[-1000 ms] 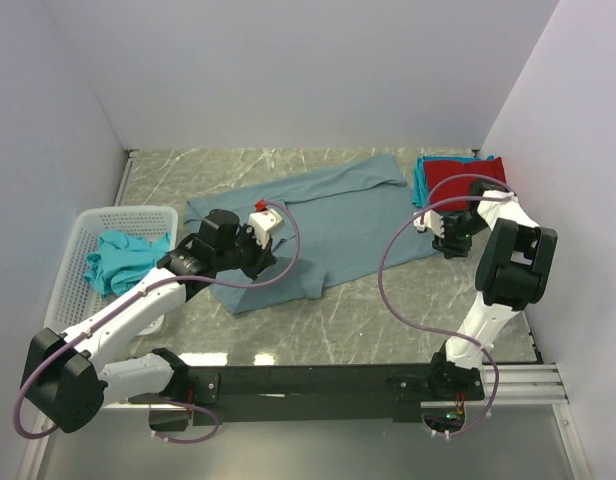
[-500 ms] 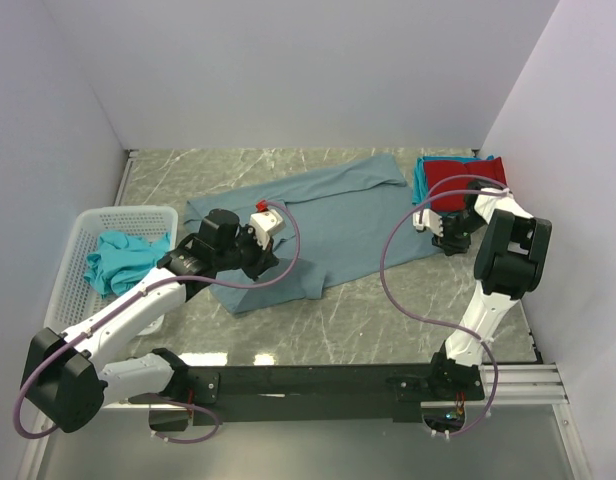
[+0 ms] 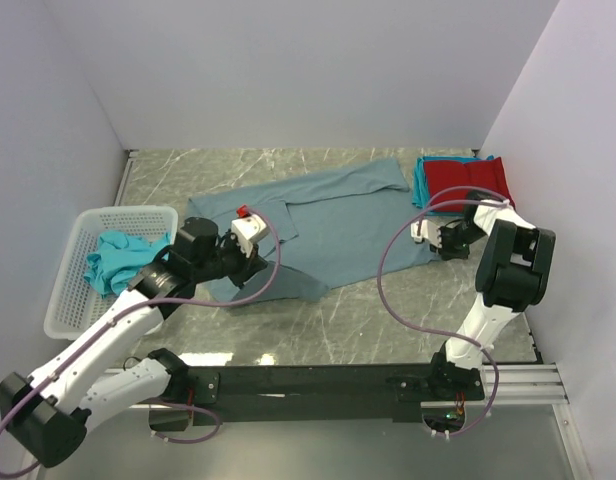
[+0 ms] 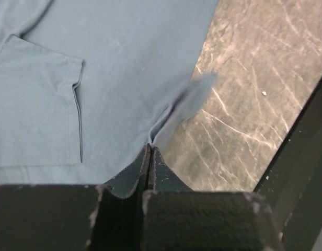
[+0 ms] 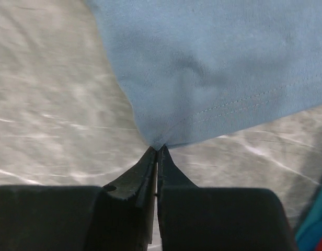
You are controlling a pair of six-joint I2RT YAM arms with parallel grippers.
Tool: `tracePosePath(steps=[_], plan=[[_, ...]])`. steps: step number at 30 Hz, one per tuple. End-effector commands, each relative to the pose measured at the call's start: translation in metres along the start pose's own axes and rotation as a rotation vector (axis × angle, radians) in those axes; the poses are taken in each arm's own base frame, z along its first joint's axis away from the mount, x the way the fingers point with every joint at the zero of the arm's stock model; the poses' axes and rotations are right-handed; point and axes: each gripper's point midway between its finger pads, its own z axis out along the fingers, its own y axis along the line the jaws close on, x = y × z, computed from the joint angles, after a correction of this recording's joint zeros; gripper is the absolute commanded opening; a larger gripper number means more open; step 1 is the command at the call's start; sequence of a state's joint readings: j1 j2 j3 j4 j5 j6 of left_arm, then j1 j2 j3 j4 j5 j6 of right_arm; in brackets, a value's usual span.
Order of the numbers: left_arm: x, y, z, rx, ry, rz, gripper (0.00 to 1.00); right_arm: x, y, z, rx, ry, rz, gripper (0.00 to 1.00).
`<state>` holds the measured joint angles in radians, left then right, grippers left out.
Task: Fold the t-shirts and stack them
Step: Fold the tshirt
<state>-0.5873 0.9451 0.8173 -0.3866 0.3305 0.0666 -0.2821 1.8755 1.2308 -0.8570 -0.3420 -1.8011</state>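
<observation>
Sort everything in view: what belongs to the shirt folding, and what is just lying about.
Job: large slate blue-grey t-shirt, pinched by the shut left gripper and right gripper; folded red tee on a flat teal tee; crumpled teal tee.
Lying about: white plastic mesh basket holding that crumpled tee; grey marbled table.

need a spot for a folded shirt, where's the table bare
Bare table at the back left, between basket, wall and blue shirt; also the near strip between that shirt and the rail. Crowded: back right corner with the red shirt.
</observation>
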Motion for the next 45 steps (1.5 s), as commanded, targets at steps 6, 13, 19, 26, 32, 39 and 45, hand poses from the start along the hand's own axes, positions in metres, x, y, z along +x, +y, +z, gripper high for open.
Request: tracePosePath(steps=[6,13,19,26,32,39,45], plan=[[-0.016,-0.021,-0.034,0.050,-0.042,0.016,0.01,-0.003,0.040,0.003,-0.050,-0.002,0.015,0.02],[-0.013,-0.031,-0.047,0.088,-0.037,0.025,0.01,-0.008,0.070,0.001,-0.065,-0.005,0.019,0.00],[-0.014,-0.036,-0.053,0.104,-0.055,0.033,0.01,-0.006,0.084,-0.009,-0.034,0.025,0.026,0.00],[-0.030,-0.012,-0.044,-0.019,-0.118,0.039,0.01,-0.009,0.054,-0.026,0.029,0.007,0.119,0.00],[-0.068,0.017,-0.035,-0.148,-0.205,0.064,0.01,-0.020,0.023,-0.041,0.070,-0.044,0.201,0.00],[-0.114,0.054,-0.019,-0.246,-0.309,0.075,0.01,-0.046,-0.009,-0.039,0.108,-0.109,0.305,0.00],[-0.144,0.095,-0.013,-0.329,-0.345,0.034,0.01,-0.046,-0.034,-0.033,0.139,-0.087,0.398,0.00]])
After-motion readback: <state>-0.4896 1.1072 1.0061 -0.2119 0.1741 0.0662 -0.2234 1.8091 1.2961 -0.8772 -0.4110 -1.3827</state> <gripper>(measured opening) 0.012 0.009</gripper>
